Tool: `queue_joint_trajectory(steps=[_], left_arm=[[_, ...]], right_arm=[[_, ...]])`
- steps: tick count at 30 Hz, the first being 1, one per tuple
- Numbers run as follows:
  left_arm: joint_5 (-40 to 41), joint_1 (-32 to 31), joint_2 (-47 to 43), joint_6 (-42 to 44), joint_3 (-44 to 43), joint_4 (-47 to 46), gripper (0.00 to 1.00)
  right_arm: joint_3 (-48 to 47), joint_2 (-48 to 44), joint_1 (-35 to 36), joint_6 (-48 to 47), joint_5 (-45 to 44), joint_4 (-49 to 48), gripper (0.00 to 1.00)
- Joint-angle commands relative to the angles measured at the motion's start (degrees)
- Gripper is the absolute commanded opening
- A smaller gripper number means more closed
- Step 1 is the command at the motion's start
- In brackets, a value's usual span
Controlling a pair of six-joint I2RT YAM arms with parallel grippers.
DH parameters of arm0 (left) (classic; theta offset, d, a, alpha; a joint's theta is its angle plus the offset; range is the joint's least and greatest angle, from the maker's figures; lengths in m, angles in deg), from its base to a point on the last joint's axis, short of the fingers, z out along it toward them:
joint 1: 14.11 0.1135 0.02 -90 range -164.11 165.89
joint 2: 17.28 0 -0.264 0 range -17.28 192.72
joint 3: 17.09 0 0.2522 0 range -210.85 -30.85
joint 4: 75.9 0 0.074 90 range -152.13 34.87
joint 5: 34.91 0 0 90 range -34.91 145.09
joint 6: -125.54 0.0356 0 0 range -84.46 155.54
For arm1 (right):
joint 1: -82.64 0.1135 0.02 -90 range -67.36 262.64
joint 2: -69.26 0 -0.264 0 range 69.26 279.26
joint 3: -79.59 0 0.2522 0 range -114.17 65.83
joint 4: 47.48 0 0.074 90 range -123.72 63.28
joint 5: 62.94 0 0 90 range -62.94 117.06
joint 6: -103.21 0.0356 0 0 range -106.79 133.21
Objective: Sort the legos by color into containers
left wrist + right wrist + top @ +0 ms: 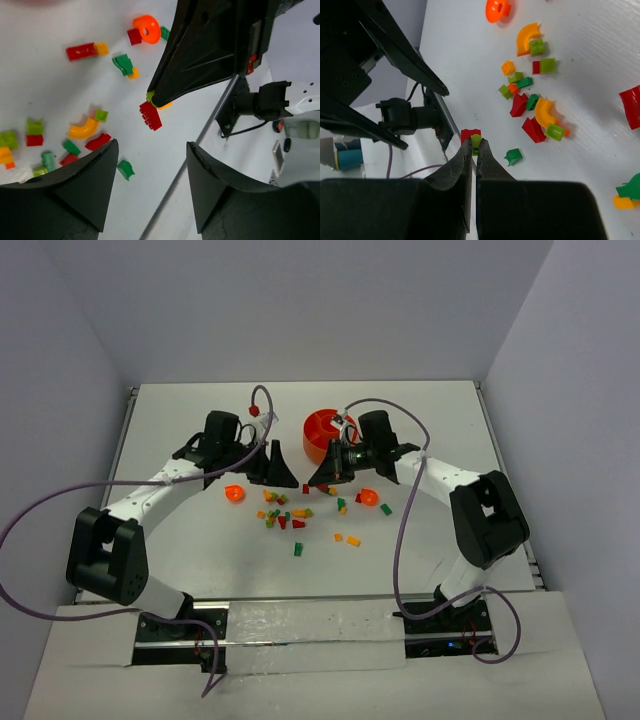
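1. At the left of the top view, my left claw is standing released, fingers apart with nothing between them, hovering above the table.
2. The loose legos are lying scattered at the middle of the frame, below both claws. Red, green, orange and yellow are all mixed together.
3. Just right of centre, my right claw is clenching a small green lego at its very tips. A red brick is sitting right against that piece, and I cannot tell whether the two are joined.
4. To do this step well, I am judging that I should be keeping the pinch firm, since the hold is only at the tips. I should also be checking whether the red brick is coming along, then letting go low over one compartment so the piece is not bouncing out.
5. The orange bowl is sitting at the upper centre, just behind the right claw and partly hidden by it. I cannot tell what its compartments are holding.
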Motion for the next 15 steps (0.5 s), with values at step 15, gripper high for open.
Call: queue_joint_trajectory(steps=[15], left_arm=[[17.6,-9.8,1.0,1.1,-2.2,0.7,0.55]], right_arm=[[-3.0,-4.3,3.0,6.6,-9.6,4.0,0.0]])
